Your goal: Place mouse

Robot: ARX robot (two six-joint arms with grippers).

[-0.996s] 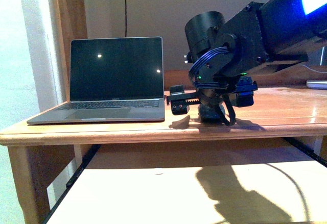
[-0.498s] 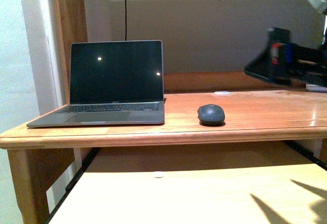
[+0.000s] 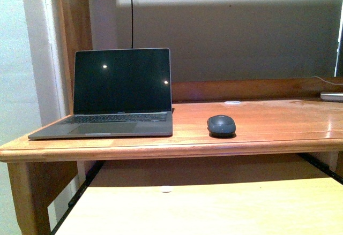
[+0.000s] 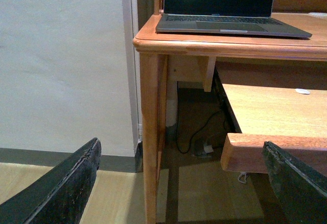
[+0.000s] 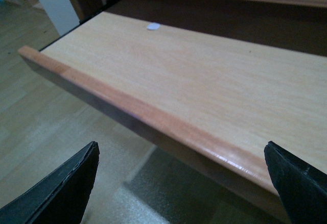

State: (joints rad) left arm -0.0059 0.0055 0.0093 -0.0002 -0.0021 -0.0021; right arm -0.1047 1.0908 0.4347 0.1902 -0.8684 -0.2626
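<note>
The dark grey mouse [image 3: 221, 124] lies on the wooden desk [image 3: 268, 138], to the right of the open laptop [image 3: 120, 93]. No arm shows in the front view. My left gripper [image 4: 184, 183] is open and empty, low beside the desk's left leg [image 4: 152, 147], with the laptop [image 4: 225, 9] above. My right gripper [image 5: 184, 183] is open and empty, below the front edge of the pull-out shelf [image 5: 153, 117]. The mouse does not show in either wrist view.
A small white disc [image 3: 232, 103] lies on the desk behind the mouse. Another white dot [image 3: 166, 189] lies on the pull-out shelf [image 3: 214, 208]; it shows in the right wrist view [image 5: 153, 26] too. A pale object [image 3: 332, 96] sits at the desk's right edge. Cables [image 4: 196, 137] hang under the desk.
The right arm was over the mouse a second ago; it pulled off to the right and is now out of the front view. The mouse stays on the desk.
</note>
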